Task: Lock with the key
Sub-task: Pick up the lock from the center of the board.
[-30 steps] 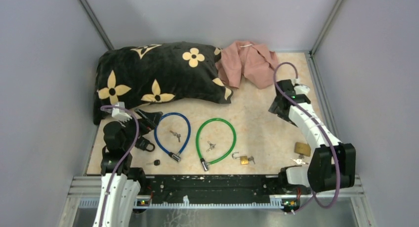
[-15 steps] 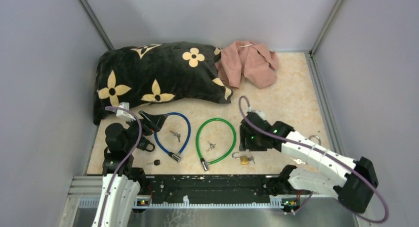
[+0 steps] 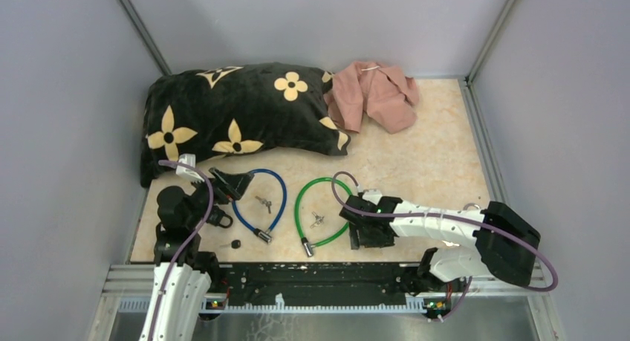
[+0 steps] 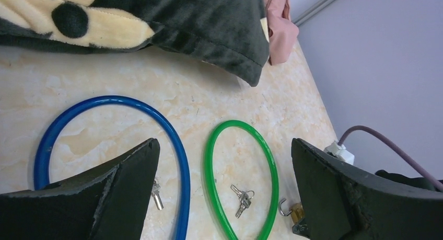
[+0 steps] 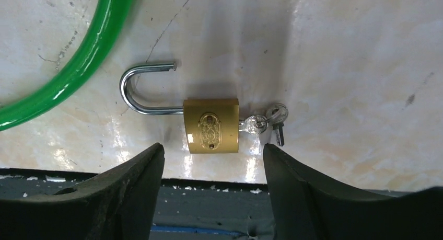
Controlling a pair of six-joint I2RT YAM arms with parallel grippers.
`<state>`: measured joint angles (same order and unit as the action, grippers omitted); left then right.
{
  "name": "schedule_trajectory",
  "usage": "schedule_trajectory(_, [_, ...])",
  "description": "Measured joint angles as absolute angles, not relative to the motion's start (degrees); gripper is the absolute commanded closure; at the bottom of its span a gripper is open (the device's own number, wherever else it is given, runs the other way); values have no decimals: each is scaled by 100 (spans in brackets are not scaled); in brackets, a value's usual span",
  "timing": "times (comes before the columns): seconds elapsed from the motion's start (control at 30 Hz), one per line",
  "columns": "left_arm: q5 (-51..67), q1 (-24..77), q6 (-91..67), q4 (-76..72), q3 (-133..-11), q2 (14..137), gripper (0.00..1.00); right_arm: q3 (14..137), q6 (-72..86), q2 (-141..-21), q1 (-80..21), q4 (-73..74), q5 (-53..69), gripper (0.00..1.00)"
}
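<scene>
- The brass padlock (image 5: 211, 125) lies flat on the tabletop (image 5: 339, 52), close to its near edge. It has a squarish gold body with an embossed oval emblem on its face.
- Its steel shackle (image 5: 137, 93) is a polished U standing open, with the free end out of the body.
- A small silver key (image 5: 255, 124) sits in the end of the padlock opposite the shackle. A second key hangs from it on a ring.
- The right pincer (image 5: 210, 161) hangs over the padlock. Its dark fingers are spread, one on either side of the body, and neither touches it.
- The tabletop is glossy beige stone-look with fine cracks.
- A green cable lock (image 5: 83, 62), smooth and plastic-coated, curves just past the padlock's shackle end. Loose keys (image 4: 241, 194) lie inside its loop.
- A blue cable lock (image 4: 104, 100) lies beyond the green one, farther from the padlock.
- The left pincer (image 4: 224, 151) hangs over the blue cable, spread wide and holding nothing.
- A plush black pillow (image 3: 238, 111) with cream flowers and a crumpled pink cloth (image 3: 379, 96) lie well behind the padlock.
</scene>
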<state>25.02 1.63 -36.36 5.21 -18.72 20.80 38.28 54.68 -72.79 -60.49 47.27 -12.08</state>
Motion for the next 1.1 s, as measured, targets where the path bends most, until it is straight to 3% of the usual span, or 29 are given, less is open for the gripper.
schedule_trajectory(0.27, [3072,163,-3256,469,-2270,2073,1,3439,5483,-7122,-6012,4252,-1212,44])
schedule_trajectory(0.53, [4480,167,-607,1190,-3420,2985,1,3411,5363,-7111,-5946,4230,-1291,81])
schedule_trajectory(0.6, [4834,233,237,1656,-3671,3267,1,3411,5315,-7111,-5946,4198,-1291,100])
schedule_trajectory(0.87, [4884,1455,3127,3374,-4296,4307,2,3358,4945,-7017,-5946,3929,-1212,100])
schedule_trajectory(1.1, [2982,5266,3879,3267,-4370,5876,6,2971,4847,-6539,-5771,3135,-764,100])
